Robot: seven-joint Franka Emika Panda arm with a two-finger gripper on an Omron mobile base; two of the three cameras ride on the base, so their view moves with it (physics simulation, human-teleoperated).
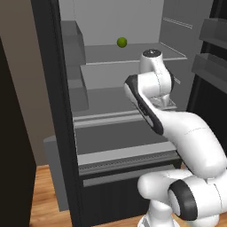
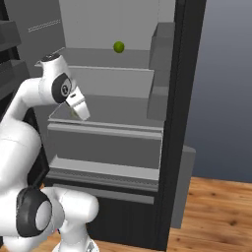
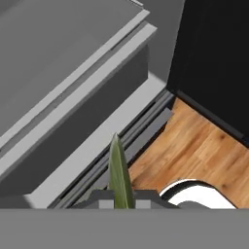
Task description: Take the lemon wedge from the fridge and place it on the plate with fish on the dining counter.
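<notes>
Lemon wedge (image 3: 119, 175) was thin, pointed, yellow-green sliver standing up between gripper (image 3: 121, 202) fingertips, lower end cut off by them; gripper clenched on it. In right base view wedge (image 2: 75, 114) was barely a speck under hand, hard to make out. Gripper (image 2: 81, 114) hung just outside front of fridge (image 2: 182, 98), above light grey shelf edge. Round green fruit (image 1: 122, 42) sat on upper shelf, well apart. Wooden floor (image 3: 199, 151) lay below.

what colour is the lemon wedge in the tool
Yellow-green, a thin pointed sliver, clearest in the hand view.
</notes>
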